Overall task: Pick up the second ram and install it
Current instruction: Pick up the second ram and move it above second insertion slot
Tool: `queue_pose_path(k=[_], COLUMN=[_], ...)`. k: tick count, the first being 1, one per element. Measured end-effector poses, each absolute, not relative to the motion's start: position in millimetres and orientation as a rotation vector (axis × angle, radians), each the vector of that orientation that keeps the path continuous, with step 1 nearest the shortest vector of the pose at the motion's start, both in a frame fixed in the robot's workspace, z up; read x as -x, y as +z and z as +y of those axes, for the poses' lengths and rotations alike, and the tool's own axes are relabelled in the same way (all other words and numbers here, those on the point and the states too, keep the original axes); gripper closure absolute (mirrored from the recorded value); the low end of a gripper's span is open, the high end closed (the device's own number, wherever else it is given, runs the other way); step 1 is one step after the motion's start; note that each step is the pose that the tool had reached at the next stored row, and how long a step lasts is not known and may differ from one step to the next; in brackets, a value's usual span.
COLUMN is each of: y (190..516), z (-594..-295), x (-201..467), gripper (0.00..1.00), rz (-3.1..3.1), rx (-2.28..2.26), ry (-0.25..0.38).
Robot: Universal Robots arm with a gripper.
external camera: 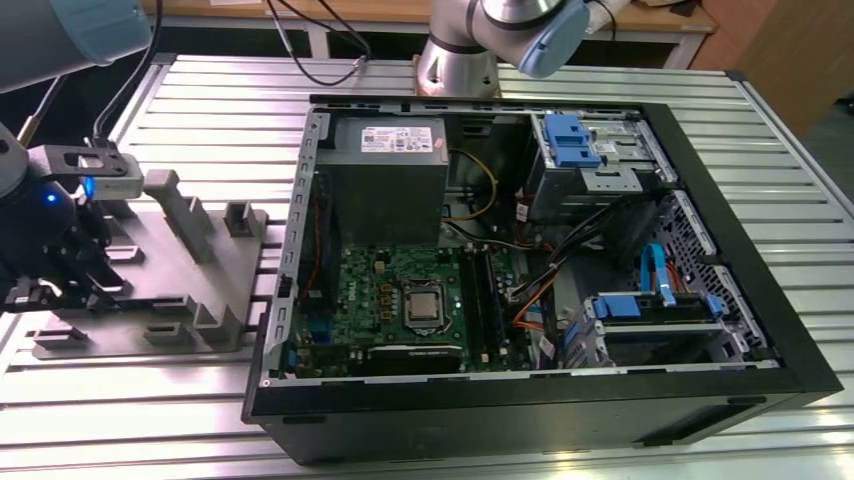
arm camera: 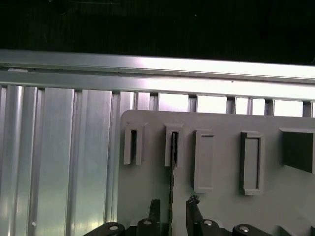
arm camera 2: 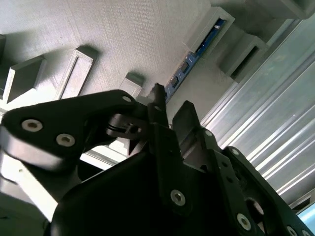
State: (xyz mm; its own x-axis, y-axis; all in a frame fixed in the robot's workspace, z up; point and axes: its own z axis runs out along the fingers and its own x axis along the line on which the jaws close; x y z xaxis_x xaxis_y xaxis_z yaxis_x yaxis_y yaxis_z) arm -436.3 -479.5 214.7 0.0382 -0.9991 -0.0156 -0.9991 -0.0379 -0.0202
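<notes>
Looking over our slatted table [external camera: 134,400], open computer case [external camera: 534,400] upon it, grey holder [external camera: 200,290] beside the case, our gripper [arm camera: 173,202] above that holder, jaws parted astride the second ram [arm camera: 172,182], edgewise in a holder slot, untouched.

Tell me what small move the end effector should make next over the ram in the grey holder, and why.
Probably close gently: the end effector is open, straddling the second ram, which stands on edge in the grey holder, a gap on each side.
</notes>
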Motion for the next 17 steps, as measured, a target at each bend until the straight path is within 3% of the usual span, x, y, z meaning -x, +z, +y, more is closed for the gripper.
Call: queue_pose_path(k=[1, 17], y=[215, 199], z=[-479, -480], x=[436, 436], gripper=[0.65, 0.65], rz=[2.161, 2.161], rx=[2.245, 2.245], ry=[-0.004, -0.005])
